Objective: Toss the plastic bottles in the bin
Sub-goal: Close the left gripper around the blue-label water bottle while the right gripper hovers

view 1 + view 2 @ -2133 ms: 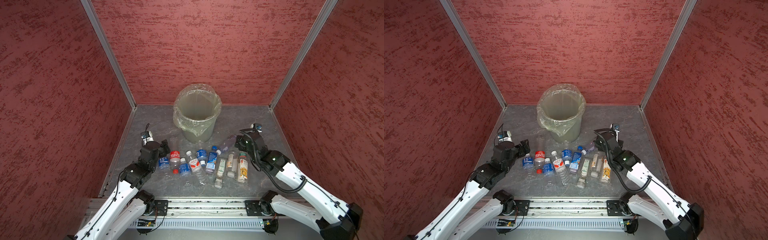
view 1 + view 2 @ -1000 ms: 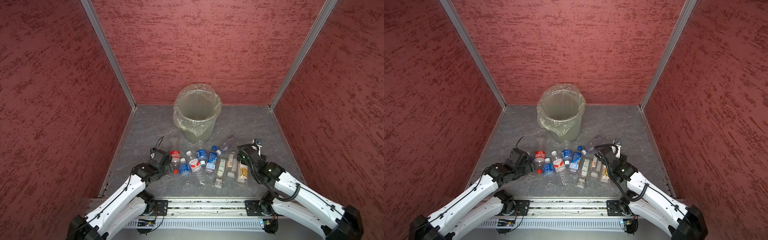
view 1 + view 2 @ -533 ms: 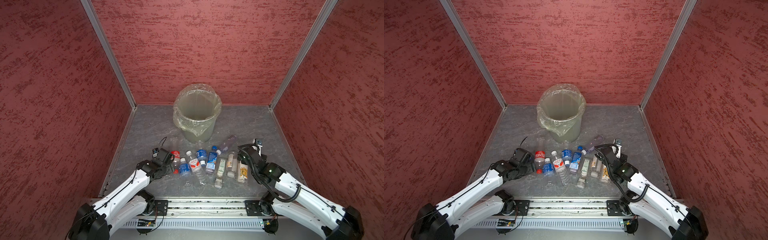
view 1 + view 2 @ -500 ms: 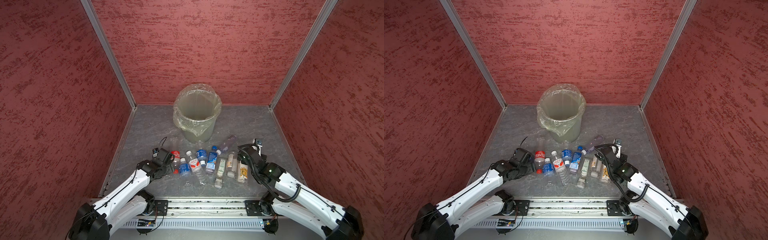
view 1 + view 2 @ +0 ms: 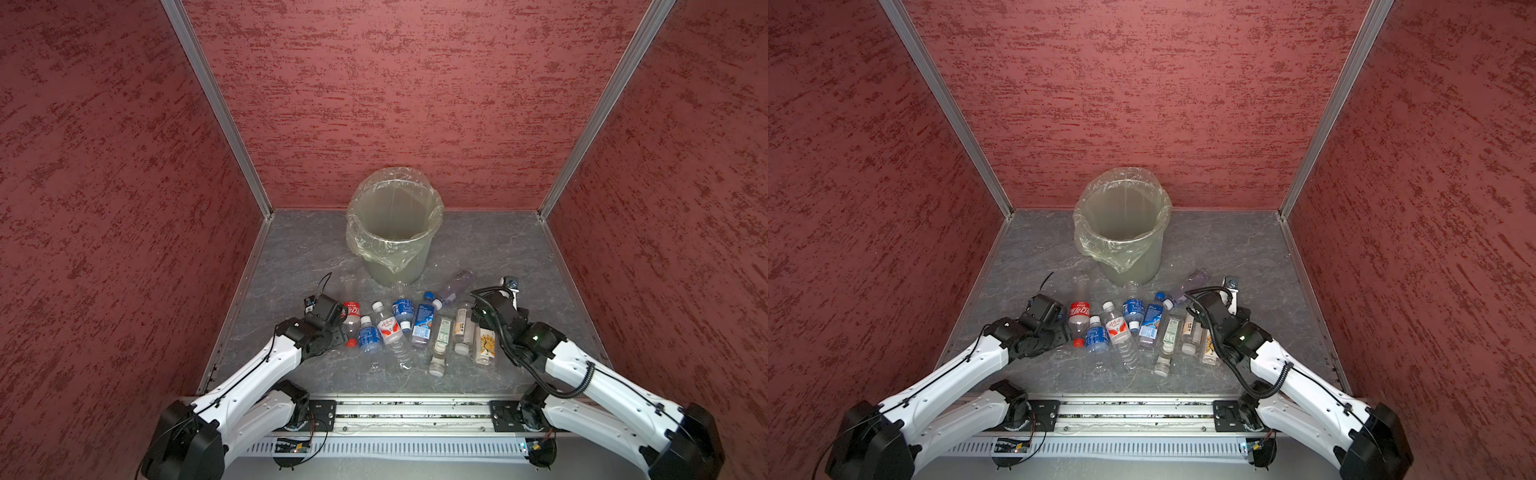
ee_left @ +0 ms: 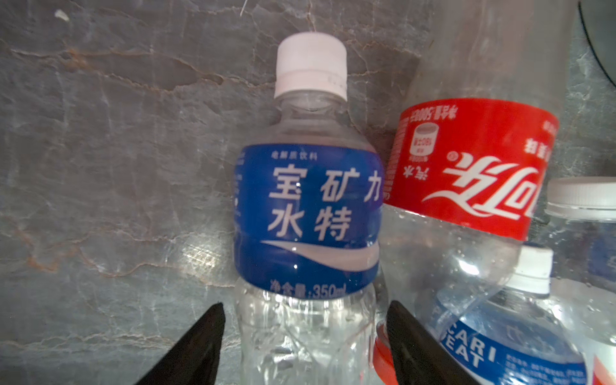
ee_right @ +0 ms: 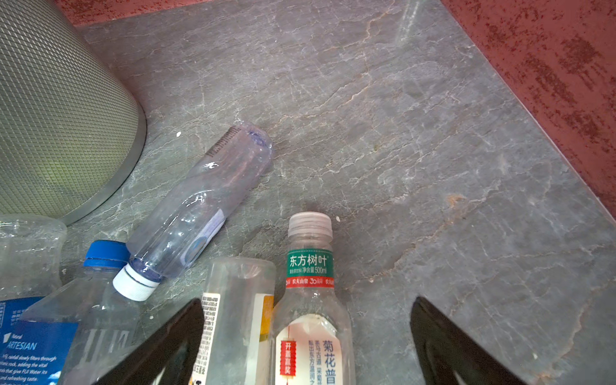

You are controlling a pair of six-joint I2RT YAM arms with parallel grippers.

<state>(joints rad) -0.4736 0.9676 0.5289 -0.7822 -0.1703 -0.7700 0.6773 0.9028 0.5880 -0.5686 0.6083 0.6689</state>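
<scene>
The bin (image 5: 395, 266) (image 5: 1133, 266), lined with a clear bag, stands at the back middle. Several plastic bottles lie in a row in front of it. My left gripper (image 5: 334, 332) (image 6: 305, 308) is low over the row's left end. Its jaws straddle a blue-labelled, white-capped bottle (image 6: 306, 216) lying on the floor, with a narrow gap each side. A red-labelled cola bottle (image 5: 351, 316) (image 6: 473, 166) lies against it. My right gripper (image 5: 484, 322) (image 7: 308, 306) stands wide open over the neck of a green-collared tea bottle (image 7: 310, 300), next to a clear yellow-striped bottle (image 7: 238, 316).
Red textured walls close in the back and both sides. A metal rail (image 5: 395, 415) runs along the front edge. A clear purplish bottle (image 5: 457, 286) (image 7: 200, 196) lies beside the bin's base (image 7: 50, 116), and a blue-capped bottle (image 7: 96, 300) lies nearer the row.
Over two seconds both arms came down and forward onto the row of bottles. In the last half second neither arm has visibly shifted.
</scene>
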